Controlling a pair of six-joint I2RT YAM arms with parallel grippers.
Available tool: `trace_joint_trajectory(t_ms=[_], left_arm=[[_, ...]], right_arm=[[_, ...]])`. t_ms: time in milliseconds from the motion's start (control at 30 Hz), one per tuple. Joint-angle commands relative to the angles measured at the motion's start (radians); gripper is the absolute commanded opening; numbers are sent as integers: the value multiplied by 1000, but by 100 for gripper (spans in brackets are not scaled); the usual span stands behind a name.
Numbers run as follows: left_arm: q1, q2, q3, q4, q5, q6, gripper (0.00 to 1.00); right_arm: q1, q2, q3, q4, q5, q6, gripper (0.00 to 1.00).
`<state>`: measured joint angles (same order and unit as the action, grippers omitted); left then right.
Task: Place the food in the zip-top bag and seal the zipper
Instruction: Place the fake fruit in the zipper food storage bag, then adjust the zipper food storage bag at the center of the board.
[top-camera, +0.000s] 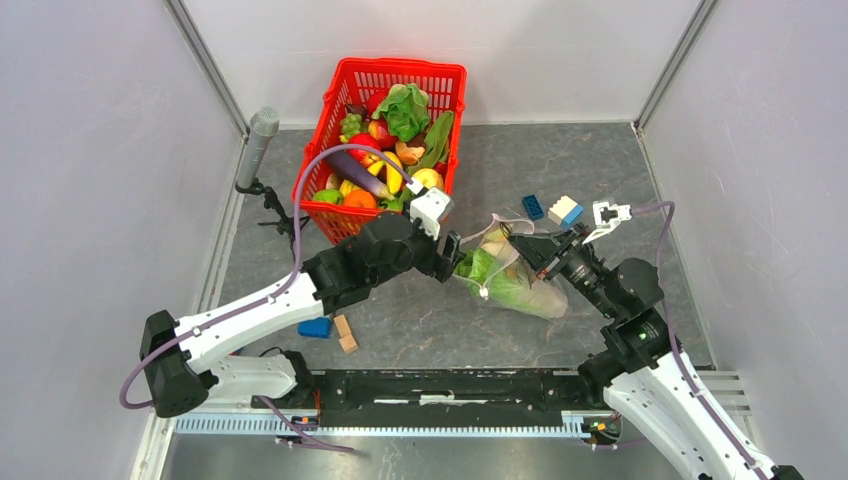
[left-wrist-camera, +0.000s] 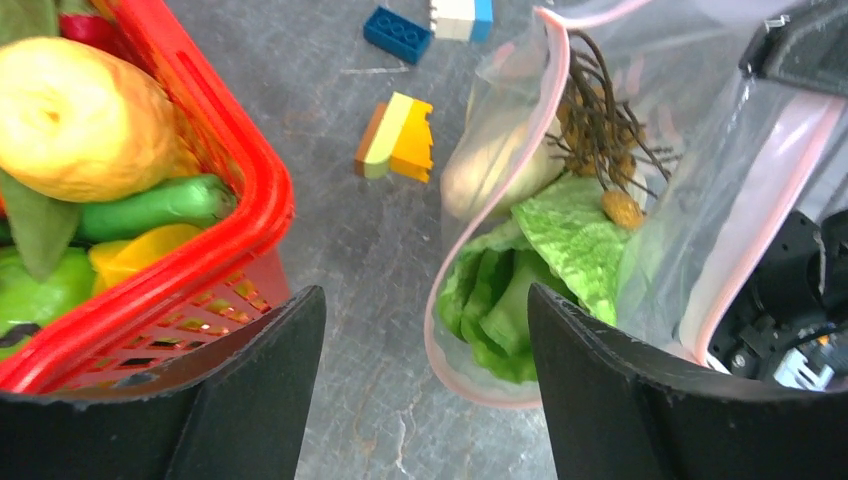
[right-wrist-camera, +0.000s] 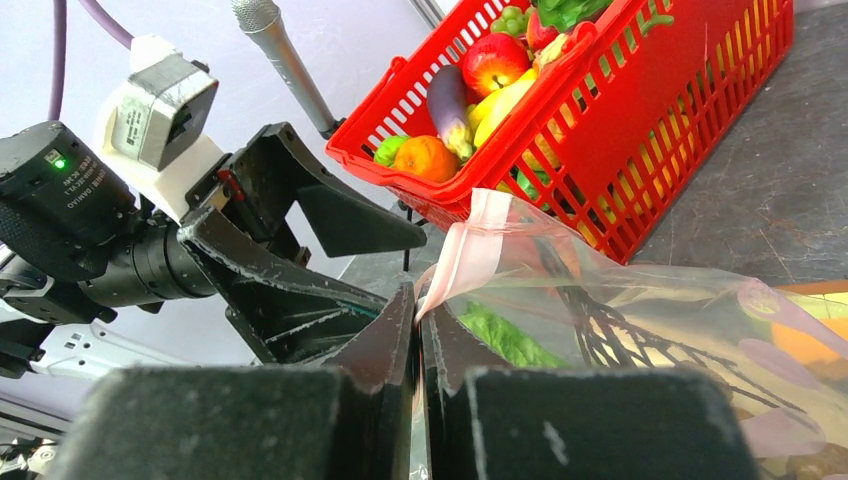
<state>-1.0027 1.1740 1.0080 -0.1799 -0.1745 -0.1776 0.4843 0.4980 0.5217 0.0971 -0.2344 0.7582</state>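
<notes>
The clear zip-top bag (top-camera: 520, 285) lies mid-table, mouth open toward the left, with green-white napa cabbage (left-wrist-camera: 545, 265) and a white radish (left-wrist-camera: 500, 165) inside. Its pink zipper strip (left-wrist-camera: 455, 280) rings the mouth. My right gripper (right-wrist-camera: 418, 300) is shut on the pink zipper strip (right-wrist-camera: 470, 250) at the mouth's upper edge and holds it up. My left gripper (left-wrist-camera: 425, 390) is open and empty, just in front of the bag's mouth; it also shows in the top view (top-camera: 450, 255). More food, apple (right-wrist-camera: 492, 62), eggplant (top-camera: 360, 178) and orange (right-wrist-camera: 425, 157), lies in the basket.
The red mesh basket (top-camera: 352, 225) stands at the back left, close to my left gripper. Building blocks lie behind the bag (top-camera: 564, 210), beside the mouth (left-wrist-camera: 397, 137), and at the front left (top-camera: 330, 328). A microphone on a stand (top-camera: 255, 148) is at the left wall.
</notes>
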Motion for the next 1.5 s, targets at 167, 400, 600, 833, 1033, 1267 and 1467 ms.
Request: trace_joint_trajectory(t_ms=[167,400,600,833,1033,1267,1467], left_arm=[[24,-15,-59,6,108,-110,70],[64,3,-126,127,233,-196,43],[95,32,-46,145,320,-179,2],[115,46,241,38,398,-108,2],[115,139,270,-26,398,-126,2],[116,128,302,-27,436,-162,2],[116,55,314,-68,397,-160,2]], right_arm=[[3,-25,48,30,4,-21,8],[4,-35,43,28,-3,-25,8],[4,-36,37,7,3,-53,8],[4,-10,215,-247,136,-205,13],[4,-25,195,-361,271,-231,10],[4,40,289,-391,238,-253,8],[4,7,302,-352,196,-250,6]])
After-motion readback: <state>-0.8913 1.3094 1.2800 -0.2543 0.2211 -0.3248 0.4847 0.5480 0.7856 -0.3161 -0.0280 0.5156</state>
